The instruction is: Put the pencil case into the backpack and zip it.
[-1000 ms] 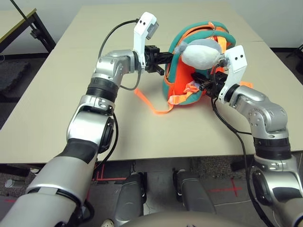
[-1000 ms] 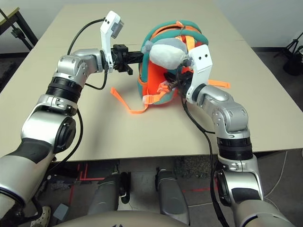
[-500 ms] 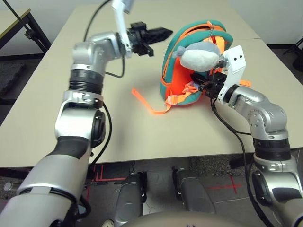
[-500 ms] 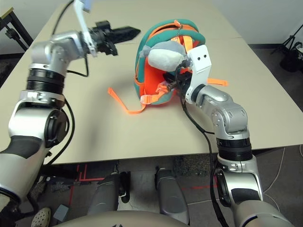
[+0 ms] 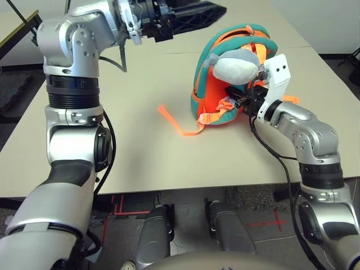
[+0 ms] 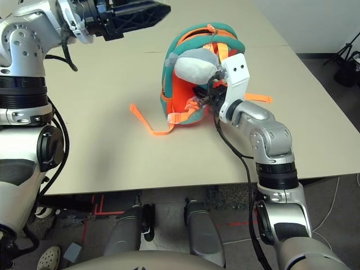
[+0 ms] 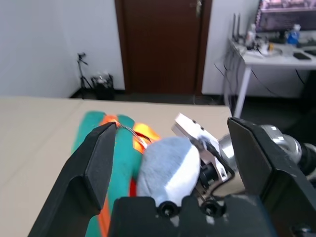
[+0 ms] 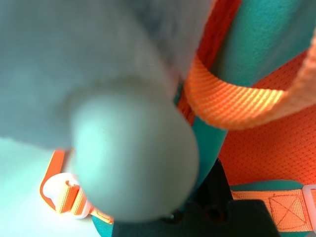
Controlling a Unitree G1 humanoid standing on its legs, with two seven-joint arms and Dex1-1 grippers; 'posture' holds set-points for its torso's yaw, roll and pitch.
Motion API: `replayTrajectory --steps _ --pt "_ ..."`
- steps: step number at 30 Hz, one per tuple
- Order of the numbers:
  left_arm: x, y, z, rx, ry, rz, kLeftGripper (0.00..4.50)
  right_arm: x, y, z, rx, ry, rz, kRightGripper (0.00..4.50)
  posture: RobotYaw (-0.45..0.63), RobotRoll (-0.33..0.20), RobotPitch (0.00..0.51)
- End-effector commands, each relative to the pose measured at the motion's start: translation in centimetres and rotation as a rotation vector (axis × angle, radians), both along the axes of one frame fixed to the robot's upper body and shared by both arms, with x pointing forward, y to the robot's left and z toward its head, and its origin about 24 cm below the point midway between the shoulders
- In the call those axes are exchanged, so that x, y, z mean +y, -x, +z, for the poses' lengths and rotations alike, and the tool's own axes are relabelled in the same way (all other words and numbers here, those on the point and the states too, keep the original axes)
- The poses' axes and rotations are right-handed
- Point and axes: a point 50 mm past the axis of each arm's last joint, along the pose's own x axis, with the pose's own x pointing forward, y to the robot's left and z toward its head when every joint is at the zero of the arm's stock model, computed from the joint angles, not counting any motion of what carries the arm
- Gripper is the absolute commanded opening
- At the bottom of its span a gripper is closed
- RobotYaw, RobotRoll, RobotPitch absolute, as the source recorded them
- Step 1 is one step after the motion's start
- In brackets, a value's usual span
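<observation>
my left fingers [image 5: 198, 16] are spread wide apart with nothing between them, raised over the table [image 5: 140, 163]. as for my right gripper [image 5: 232, 93], it is nearly closed; it is against the front of the backpack [image 5: 214, 93], just below the plush lump [image 5: 235, 70].

i can't make out the pencil case; i'd guess it is inside the backpack, which would leave the zipping. the backpack lies to the right of my left fingers and lower down, its long axis running mostly away from me, the far end leaning a little right. my right arm is the nearer one. i'd judge the left must come down and across to reach the zip, while the right steadies the fabric.

a loose orange strap [image 5: 179, 125] trails onto the table on the left side. the plush covers part of the front, my right gripper is partly hidden among the straps, and i cannot tell how far the zip is closed.
</observation>
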Motion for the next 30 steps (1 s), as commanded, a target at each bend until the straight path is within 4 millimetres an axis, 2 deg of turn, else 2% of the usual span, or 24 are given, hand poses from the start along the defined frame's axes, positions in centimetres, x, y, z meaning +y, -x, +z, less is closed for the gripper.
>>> replayTrajectory --steps 1,12,23,26,30 --pt "-1.0 -0.2 -0.8 -0.008 -0.071 -0.011 4.50 0.4 0.1 -1.4 0.067 0.008 0.016 0.20 -0.20 0.000 0.138" --pt "-3.3 -2.2 -4.9 0.008 -0.231 0.014 4.50 0.3 0.2 -1.4 0.065 0.007 0.013 0.20 -0.21 0.000 0.136" --pt "-4.6 -2.7 -6.8 0.044 -0.252 -0.016 4.50 0.5 0.3 -1.4 0.065 0.003 0.011 0.20 -0.22 0.000 0.135" --pt "-4.7 -2.7 -6.8 0.043 -0.236 -0.024 3.89 0.5 0.2 -1.4 0.065 0.002 0.011 0.20 -0.22 0.000 0.135" --pt "-4.5 -2.6 -6.6 0.048 -0.210 -0.021 2.38 0.5 0.3 -1.5 0.066 0.001 0.012 0.20 -0.22 0.000 0.138"
